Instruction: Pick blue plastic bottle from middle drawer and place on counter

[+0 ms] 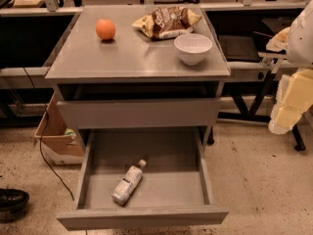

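Blue plastic bottle lies sideways in open middle drawer, jaws far right.

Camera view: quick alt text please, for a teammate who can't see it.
A blue plastic bottle lies on its side in the open middle drawer; the end effector hangs off to the right, apart from the drawer. On the counter sit an orange, a snack bag and a white bowl.

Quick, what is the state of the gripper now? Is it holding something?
The gripper, at the right edge of the view: open or closed cannot be told.
The blue plastic bottle lies in the middle drawer, not held.
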Available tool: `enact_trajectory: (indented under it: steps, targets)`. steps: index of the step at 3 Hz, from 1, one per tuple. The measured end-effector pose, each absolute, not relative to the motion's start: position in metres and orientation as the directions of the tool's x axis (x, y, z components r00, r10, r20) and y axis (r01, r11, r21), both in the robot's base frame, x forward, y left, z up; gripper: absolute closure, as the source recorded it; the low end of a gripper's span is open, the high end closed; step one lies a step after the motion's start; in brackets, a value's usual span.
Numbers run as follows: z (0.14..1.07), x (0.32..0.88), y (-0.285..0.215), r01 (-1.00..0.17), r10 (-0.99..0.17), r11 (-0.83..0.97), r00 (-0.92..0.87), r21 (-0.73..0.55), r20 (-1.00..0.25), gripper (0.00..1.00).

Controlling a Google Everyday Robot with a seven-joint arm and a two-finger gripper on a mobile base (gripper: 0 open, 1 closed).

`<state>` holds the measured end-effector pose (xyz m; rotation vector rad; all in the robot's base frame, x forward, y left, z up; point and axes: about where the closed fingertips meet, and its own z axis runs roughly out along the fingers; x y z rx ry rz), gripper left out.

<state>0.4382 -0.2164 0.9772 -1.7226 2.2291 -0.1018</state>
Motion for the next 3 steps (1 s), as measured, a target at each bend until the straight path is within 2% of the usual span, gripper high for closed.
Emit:
enact_trajectory:
  steps: [2, 3]
  targets:
    - [0.961, 0.434, -0.207, -0.937, -0.953, 0.253, -0.200, -0.239, -0.226, 0.00]
    - [0.922, 0.428, -0.189, -0.960, -0.958, 0.189, -0.133, -0.208, -0.256, 0.00]
